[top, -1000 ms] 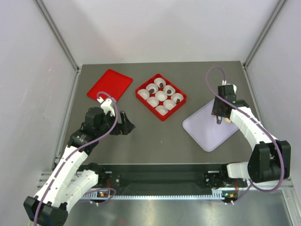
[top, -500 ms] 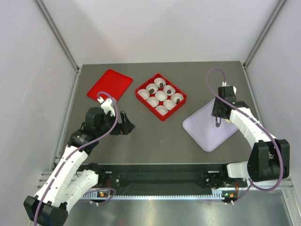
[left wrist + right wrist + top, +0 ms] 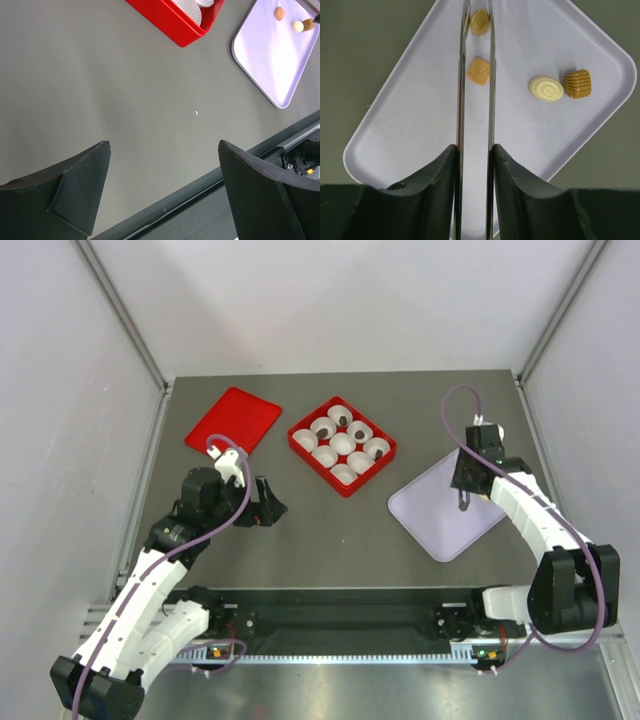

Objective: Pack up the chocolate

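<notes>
Showing 4 chocolates (image 3: 546, 88) on tray (image 3: 420, 115) | 9 cups (image 3: 343, 443) in box (image 3: 316, 466)

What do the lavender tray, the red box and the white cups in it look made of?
Lavender tray: likely moulded plastic, smooth with a satin sheen and a rounded raised rim. Red box: probably plastic too, uniform colour, thin walls. Cups: seemingly paper, matte white with pleated sides.

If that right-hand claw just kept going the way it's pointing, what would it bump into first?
Probably the tan diamond-shaped chocolate, which lies framed between the right gripper's thin fingers on the lavender tray. An oval tan piece sits just beyond. Depth is unclear.
</notes>
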Motion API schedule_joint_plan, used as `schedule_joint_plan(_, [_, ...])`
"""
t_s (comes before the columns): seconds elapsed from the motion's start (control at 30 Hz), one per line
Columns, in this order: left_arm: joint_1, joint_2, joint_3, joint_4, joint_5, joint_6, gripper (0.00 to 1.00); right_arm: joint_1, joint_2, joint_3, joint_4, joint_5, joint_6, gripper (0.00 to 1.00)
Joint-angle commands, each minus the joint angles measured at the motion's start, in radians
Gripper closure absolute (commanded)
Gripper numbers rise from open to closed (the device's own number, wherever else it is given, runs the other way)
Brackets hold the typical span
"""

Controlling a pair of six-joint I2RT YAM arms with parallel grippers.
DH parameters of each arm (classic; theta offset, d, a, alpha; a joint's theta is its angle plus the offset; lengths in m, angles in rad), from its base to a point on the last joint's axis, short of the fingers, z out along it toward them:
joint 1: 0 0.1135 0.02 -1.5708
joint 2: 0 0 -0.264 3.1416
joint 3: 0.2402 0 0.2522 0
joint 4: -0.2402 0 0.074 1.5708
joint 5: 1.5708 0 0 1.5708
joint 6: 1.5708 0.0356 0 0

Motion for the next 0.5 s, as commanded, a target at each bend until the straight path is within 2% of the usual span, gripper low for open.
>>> schedule_joint_plan(0.0, [-0.003, -0.006, -0.002, 0.041, 0.002, 0.007, 0.07, -0.019, -0.045, 0.012, -0.001, -0.008, 0.004, 0.69])
schedule_joint_plan(0.27, [-0.002, -0.001, -0.002, 0.041, 0.01, 0.007, 0.07, -0.017, -0.092, 0.078, -0.063, -0.016, -0.01, 0.71])
schedule_joint_plan(0.47, [-0.003, -0.001, -0.002, 0.042, 0.008, 0.007, 0.07, -0.02, -0.116, 0.089, -0.132, 0.029, -0.01, 0.62])
